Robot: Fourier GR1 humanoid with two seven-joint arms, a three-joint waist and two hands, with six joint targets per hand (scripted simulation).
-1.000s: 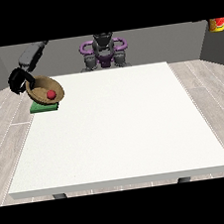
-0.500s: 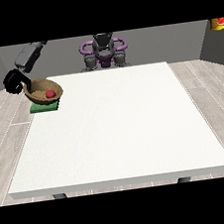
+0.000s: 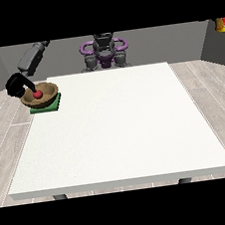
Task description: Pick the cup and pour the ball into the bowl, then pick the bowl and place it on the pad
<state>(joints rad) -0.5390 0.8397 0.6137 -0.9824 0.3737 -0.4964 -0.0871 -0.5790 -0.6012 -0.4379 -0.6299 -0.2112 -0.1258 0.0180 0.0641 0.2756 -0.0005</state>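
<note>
Over at the counter's (image 3: 116,129) far corner, the brown bowl (image 3: 41,95) with the red ball (image 3: 38,94) sits on the green pad (image 3: 46,104); the robot hand (image 3: 17,85) at the view's left touches its rim, fingers' state unclear.

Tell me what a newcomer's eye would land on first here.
A brown bowl with a red ball inside sits on a green pad at the white table's far corner, at the view's left. A black hand is at the bowl's rim there. The robot's purple-ringed body stands behind the table.

Support: white table (image 3: 122,133) | Directly on it: green pad (image 3: 53,105), at table's far corner, view's left
</note>
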